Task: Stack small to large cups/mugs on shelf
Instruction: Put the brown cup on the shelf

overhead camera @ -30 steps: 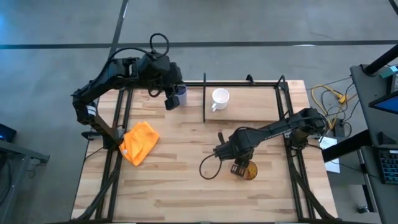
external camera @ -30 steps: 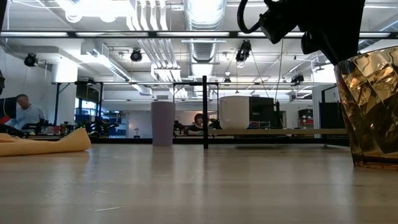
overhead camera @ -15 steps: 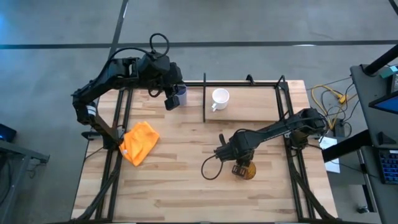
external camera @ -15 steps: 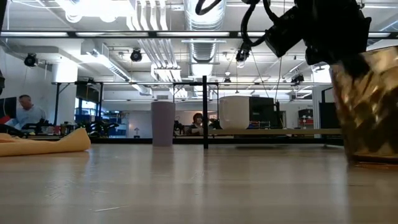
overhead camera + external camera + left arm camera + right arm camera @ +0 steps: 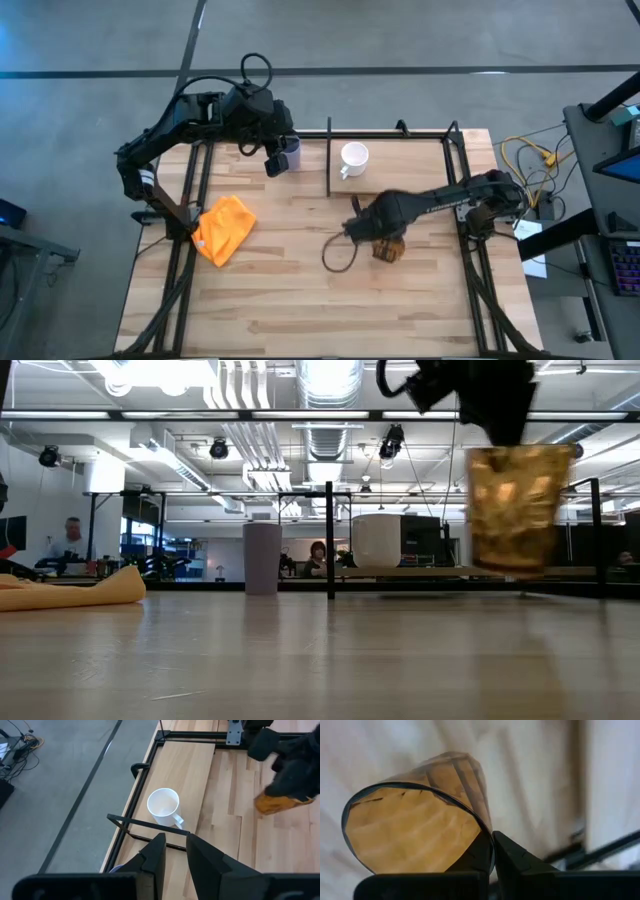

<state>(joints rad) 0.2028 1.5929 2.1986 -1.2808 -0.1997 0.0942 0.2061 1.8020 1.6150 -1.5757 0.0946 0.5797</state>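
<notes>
My right gripper (image 5: 381, 237) is shut on the amber-brown cup (image 5: 389, 250), which shows lifted above the tabletop in the low view (image 5: 515, 505). The white handled mug (image 5: 354, 157) stands on its base, mouth up, on the light wooden shelf (image 5: 410, 175) at the table's far side. The lavender tumbler (image 5: 291, 152) stands on the table just left of the shelf. My left gripper (image 5: 274, 162) hovers beside the tumbler, its fingers (image 5: 159, 854) a small gap apart and empty. My right gripper holds the amber cup by its rim wall (image 5: 486, 836), one finger inside the mouth and one outside. The fingers come from above. The cup hangs below them, about upright and clear of the table (image 5: 515, 565).
An orange cloth (image 5: 225, 228) lies at the table's left. Black rods (image 5: 329, 158) edge the shelf, one upright between tumbler and mug. A loose black cable loop (image 5: 338, 255) hangs by the right arm. People sit in the room beyond the table (image 5: 68, 540).
My right gripper has lifted the amber cup off the table and carried it toward the far edge and the shelf. The cup stays about upright and now hangs clear.
</notes>
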